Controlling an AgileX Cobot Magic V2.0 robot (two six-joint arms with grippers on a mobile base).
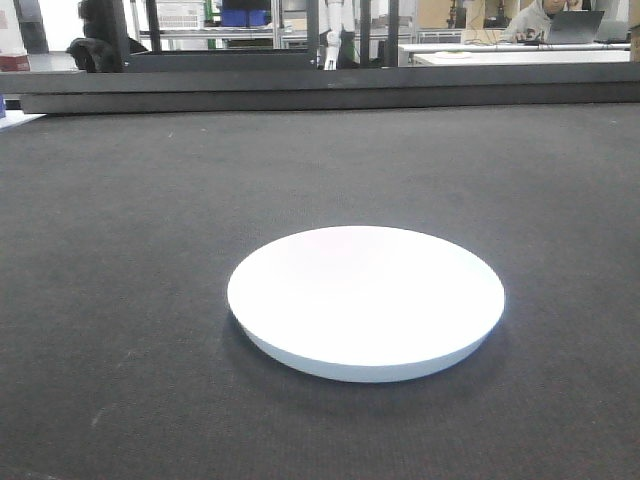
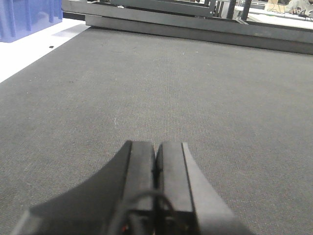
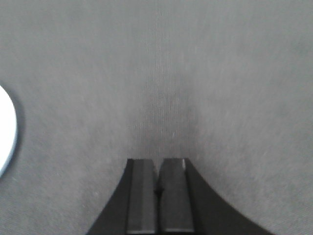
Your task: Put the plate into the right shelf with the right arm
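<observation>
Front-facing view: a dark grey mat [image 1: 120,250] fills the work surface, running back to a low dark rail [image 1: 320,95] at its far edge. A blue bin [image 2: 24,19] shows at the far left corner in the left wrist view, off the mat. A metal shelf can be made out in the background of the front-facing view.

The plate [image 1: 366,300] lies flat and upright on the mat, near the middle and alone, with neither arm touching it. In the right wrist view only a sliver of its rim [image 3: 5,127] shows at the left edge, well apart from the fingers.

The right gripper [image 3: 157,164] hangs low over bare mat, its 2 fingers pressed together and holding nothing. The left gripper [image 2: 155,161] is likewise closed and empty, pointing across bare mat.

By these pictures the task looks to be at step 1, the reach, with the pick not yet begun. The next move probably calls for the right arm to swing left toward the plate, part its fingers, and come in low enough to pinch the shallow rim, likely a slippery hold on glossy ware.
</observation>
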